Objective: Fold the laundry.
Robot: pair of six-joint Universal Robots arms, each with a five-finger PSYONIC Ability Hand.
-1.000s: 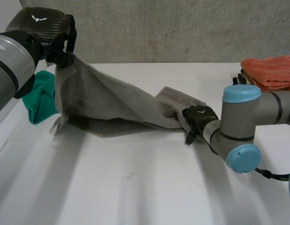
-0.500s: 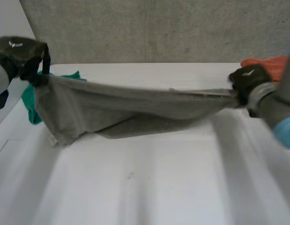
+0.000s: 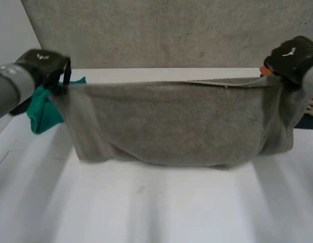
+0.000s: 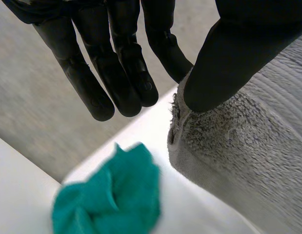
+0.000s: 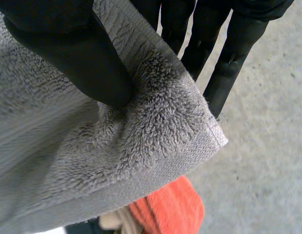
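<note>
A grey towel (image 3: 171, 124) hangs stretched between my two hands above the white table (image 3: 161, 207), its lower edge sagging near the tabletop. My left hand (image 3: 42, 63) pinches the towel's left top corner (image 4: 199, 126) between thumb (image 4: 224, 63) and fingers (image 4: 126, 73). My right hand (image 3: 293, 55) pinches the right top corner (image 5: 190, 117), thumb (image 5: 82, 53) pressed on the pile of the towel with the fingers (image 5: 229, 58) behind it. Both hands are raised to about the same height, wide apart.
A teal cloth (image 3: 42, 109) lies crumpled on the table at the left, below my left hand (image 4: 109, 200). An orange cloth (image 5: 172, 207) lies under the right corner of the towel. A concrete wall (image 3: 166, 30) stands behind the table.
My right hand closed on the towel's corner, then rose up and out to the right. The left hand moved outward and lower. The towel went from draped on the table to stretched out.
</note>
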